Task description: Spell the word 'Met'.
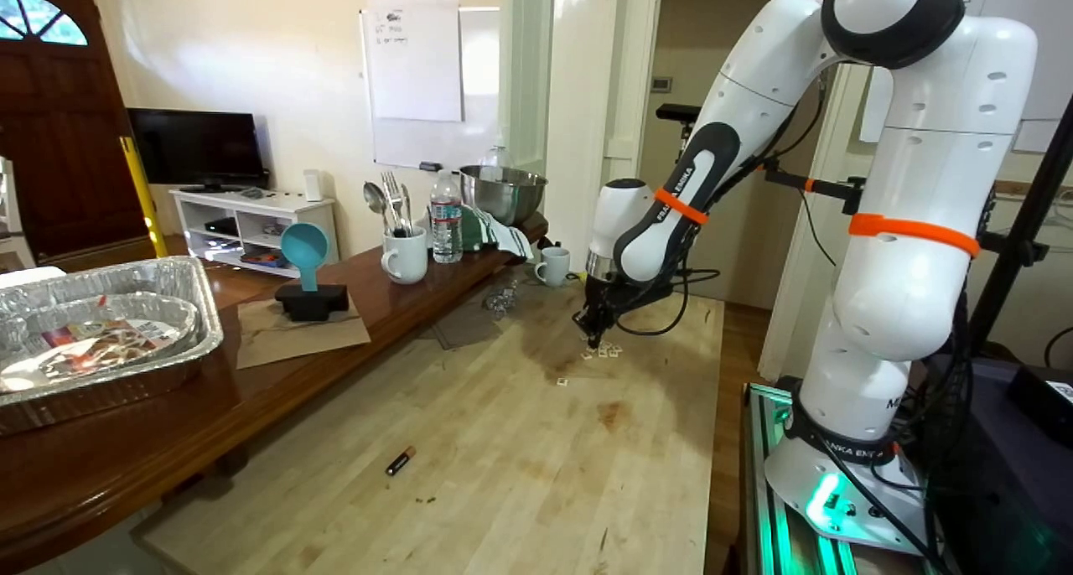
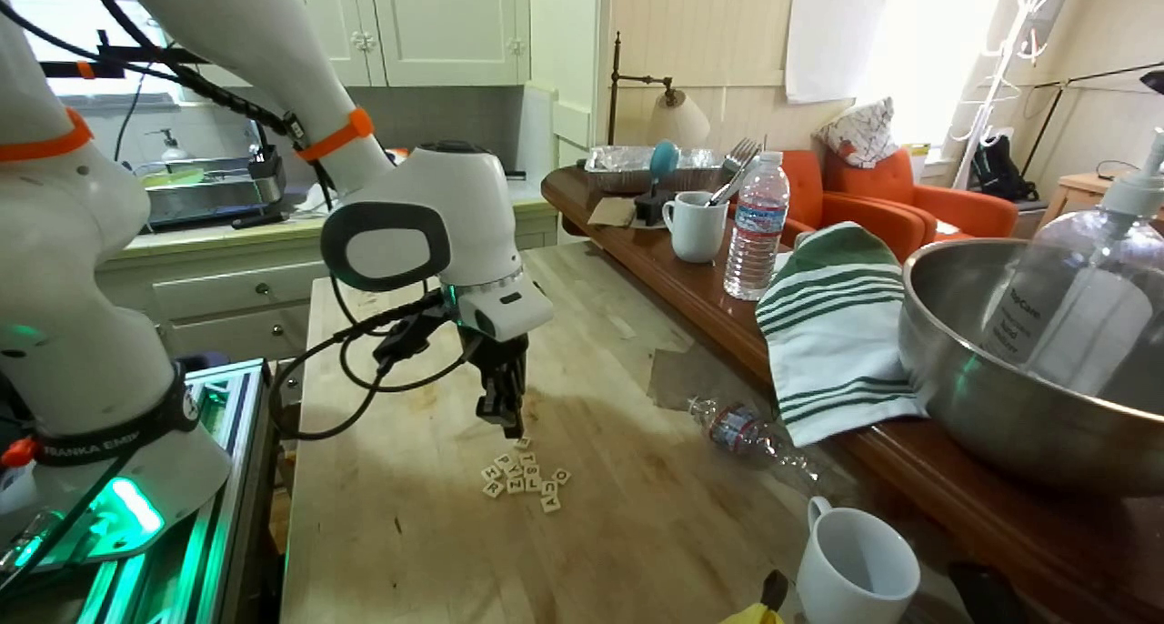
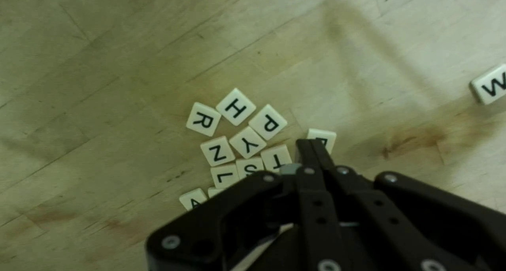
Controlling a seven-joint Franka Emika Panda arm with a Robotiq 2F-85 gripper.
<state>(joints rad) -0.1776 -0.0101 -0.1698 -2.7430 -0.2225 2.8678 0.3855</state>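
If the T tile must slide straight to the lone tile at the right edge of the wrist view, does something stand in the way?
Yes: in the wrist view, another tile, partly hidden by the gripper, lies between the T tile and the lone tile, nearer the T tile. Lifting over it would probably avoid contact.

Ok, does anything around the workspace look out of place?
Yes. A crumpled plastic water bottle lies on its side on the wooden table, and a loose copper-topped battery lies there too; neither belongs to spelling. Also, a clear pump bottle sits inside the metal mixing bowl, an odd spot.
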